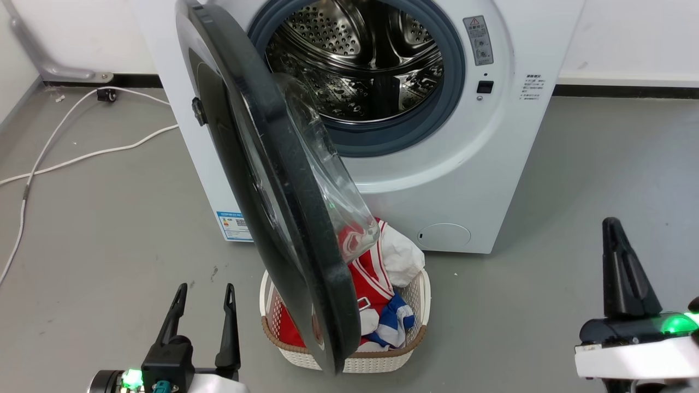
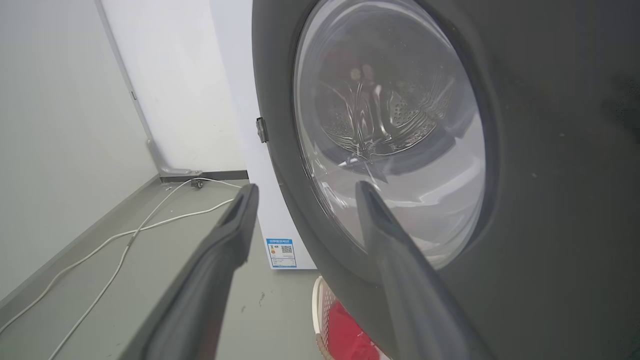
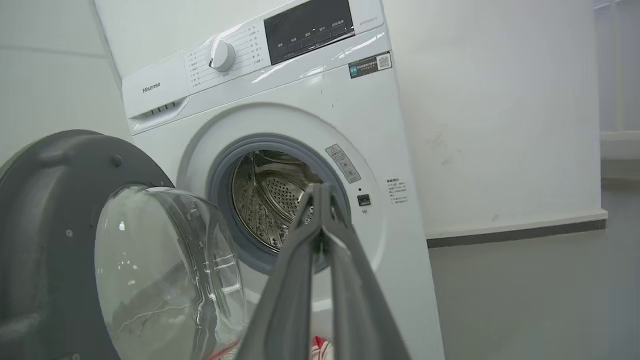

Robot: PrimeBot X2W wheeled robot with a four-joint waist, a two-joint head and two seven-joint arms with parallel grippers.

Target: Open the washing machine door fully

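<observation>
In the head view, the washing machine door (image 1: 262, 180) is standing swung out edge-on from the washing machine (image 1: 491, 180), hanging over one white laundry basket (image 1: 382, 360) holding red, white and blue clothes (image 1: 377, 273). The steel drum (image 1: 360, 60) is lying exposed inside its grey gasket (image 1: 456, 82). One blue sticker (image 1: 235, 225) and one round flap (image 1: 445, 236) are showing low on the front, and two white cables (image 1: 82, 155) are trailing over the floor. The left gripper (image 1: 206, 288) is hovering at lower left with its two fingers spread, apart from the door. The right gripper (image 1: 612, 224) is reading as a single dark spike.

The left wrist view is looking at the door's outer face (image 2: 550, 175). Its clear bowl (image 2: 390, 125) is letting the drum show through behind the left gripper (image 2: 306, 186), whose fingers are gaping wide and holding nothing.

The right wrist view is adding the top panel, with one dial (image 3: 221, 55) and one dark display (image 3: 310, 25). It is also showing the door's inner side (image 3: 45, 200). The right gripper (image 3: 320, 189) is keeping its tips pressed together, empty.
</observation>
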